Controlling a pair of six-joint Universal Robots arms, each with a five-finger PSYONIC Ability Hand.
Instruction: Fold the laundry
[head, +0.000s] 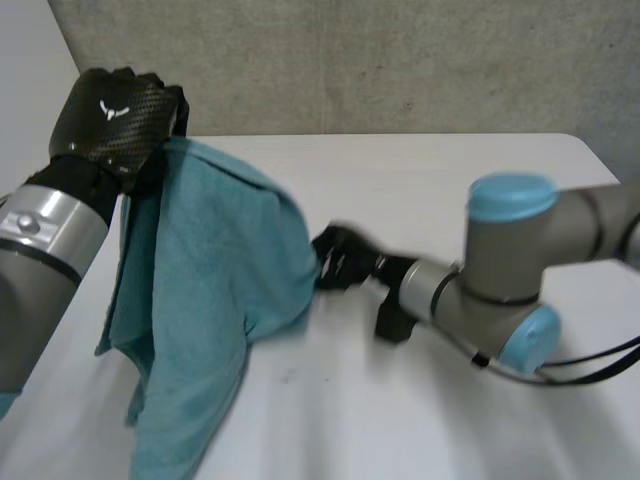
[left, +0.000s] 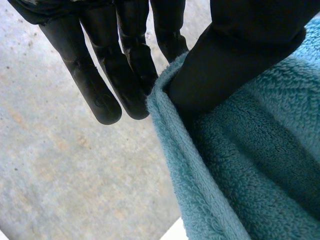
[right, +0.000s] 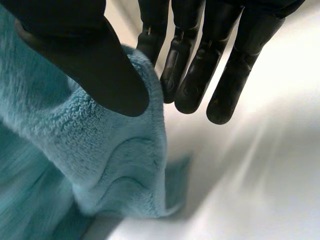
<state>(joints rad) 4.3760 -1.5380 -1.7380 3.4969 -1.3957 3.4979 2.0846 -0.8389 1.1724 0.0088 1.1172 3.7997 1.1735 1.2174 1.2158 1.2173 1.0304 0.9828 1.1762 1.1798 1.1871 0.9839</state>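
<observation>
The left hand (head: 115, 120), raised at the upper left of the head view, pinches an edge of the teal towel (head: 210, 290) between thumb and fingers, and the cloth hangs to the white table (head: 430, 180) at lower left. The right hand (head: 340, 258), mid-frame, nips the cloth's far edge likewise (thumb against fingers). This looks like the spreading step; next, the hands should draw apart to open it flat
</observation>
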